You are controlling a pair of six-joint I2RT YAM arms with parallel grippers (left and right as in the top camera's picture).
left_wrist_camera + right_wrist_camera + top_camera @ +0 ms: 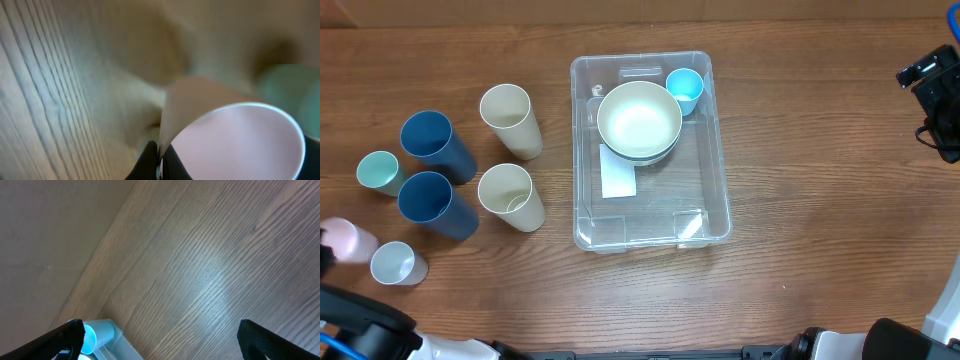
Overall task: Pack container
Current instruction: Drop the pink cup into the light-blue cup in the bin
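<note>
Pink cup (235,145) fills the lower right part of the left wrist view, right up against the lens and blurry. Left claw (161,162) looks to be pinching its thin wall, one dark finger on each side (that is my guess from a fuzzy picture). Right claw (160,340) has its fingers spread far apart and holds nothing, over by the far right corner of the tabletop (820,250).

The container (665,205) sits flat in the middle of the tabletop, well apart from both claws. A cream bowl (639,120) and a small blue cup (685,88) are inside it, at the far end.

I think the container is light, thin and a bit bendy, and its clear walls look slippery. If I had to move it, I would pinch the rim near a corner, where it is likely stiffest. I do not think it needs moving to take more cups.
</note>
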